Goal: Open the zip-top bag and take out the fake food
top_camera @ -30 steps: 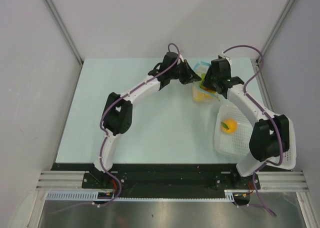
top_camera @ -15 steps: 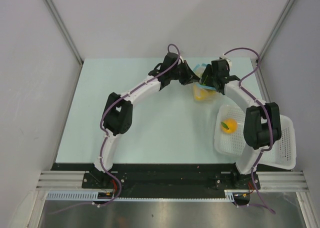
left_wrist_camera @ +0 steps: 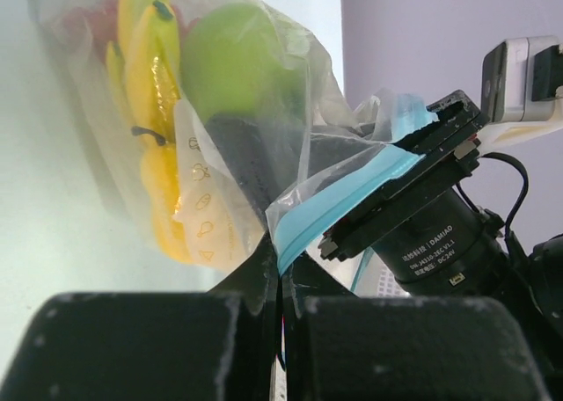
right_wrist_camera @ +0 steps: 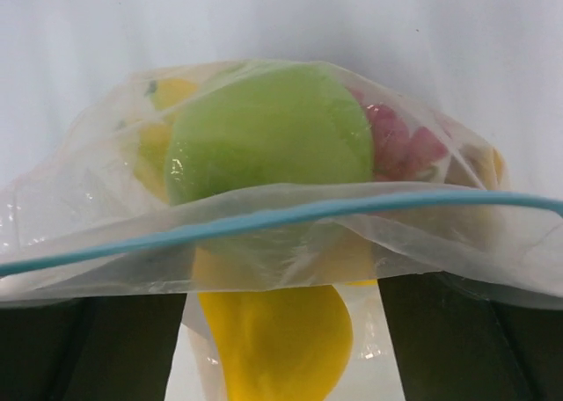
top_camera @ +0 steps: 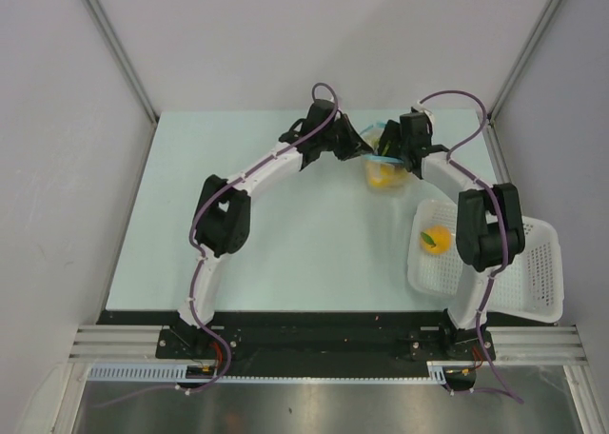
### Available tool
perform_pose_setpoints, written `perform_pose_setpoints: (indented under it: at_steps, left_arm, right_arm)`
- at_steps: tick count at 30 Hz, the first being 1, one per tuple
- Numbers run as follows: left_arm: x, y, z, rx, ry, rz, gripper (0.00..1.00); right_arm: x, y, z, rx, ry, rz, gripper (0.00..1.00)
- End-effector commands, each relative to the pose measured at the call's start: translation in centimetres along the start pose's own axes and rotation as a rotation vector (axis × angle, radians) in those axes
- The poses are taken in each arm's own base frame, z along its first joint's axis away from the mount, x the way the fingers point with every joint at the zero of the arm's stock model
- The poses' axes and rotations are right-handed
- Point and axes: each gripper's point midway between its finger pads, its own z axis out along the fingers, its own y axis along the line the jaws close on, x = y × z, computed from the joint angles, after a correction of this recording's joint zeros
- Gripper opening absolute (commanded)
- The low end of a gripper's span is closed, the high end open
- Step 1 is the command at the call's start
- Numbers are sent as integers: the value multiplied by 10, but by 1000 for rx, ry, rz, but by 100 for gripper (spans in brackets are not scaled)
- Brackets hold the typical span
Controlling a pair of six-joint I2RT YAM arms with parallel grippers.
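Bag was found far right on table, between the grippers; its zip strip was pinched by the closed left gripper; right gripper was seen spread wide at the mouth; apple and banana were seen inside; orange was seen in basket

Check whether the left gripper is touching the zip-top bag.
Touching. The left wrist view shows the left gripper shut on the zip-top bag, its blue-edged mouth pinched between the fingertips.

One zip-top bag; one white basket; one orange; one green apple; two arms.
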Motion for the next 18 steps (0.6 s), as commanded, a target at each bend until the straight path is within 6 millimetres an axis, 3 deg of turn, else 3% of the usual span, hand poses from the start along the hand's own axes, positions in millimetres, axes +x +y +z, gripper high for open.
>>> perform_pose_setpoints:
  at_steps: [1, 5, 6, 7, 11, 18]
  left_arm:
    - [25, -57, -23, 128, 98, 65, 0]
    - [25, -55, -23, 126, 100, 73, 0]
    - [24, -54, -24, 124, 99, 71, 0]
    - [22, -55, -24, 125, 95, 72, 0]
    - [10, -51, -24, 119, 73, 74, 0]
    - [0, -51, -26, 113, 55, 111, 0]
  right_arm:
    - [-49, 26, 10, -86, -166, 4, 80]
    - [-51, 25, 7, -88, -163, -4, 53]
    - [-52, 25, 4, -83, -164, -14, 41]
    - [-51, 24, 2, -74, -159, -20, 37]
    - [-51, 26, -23, -46, -140, -55, 24]
    - [-47, 36, -64, -31, -121, -122, 22]
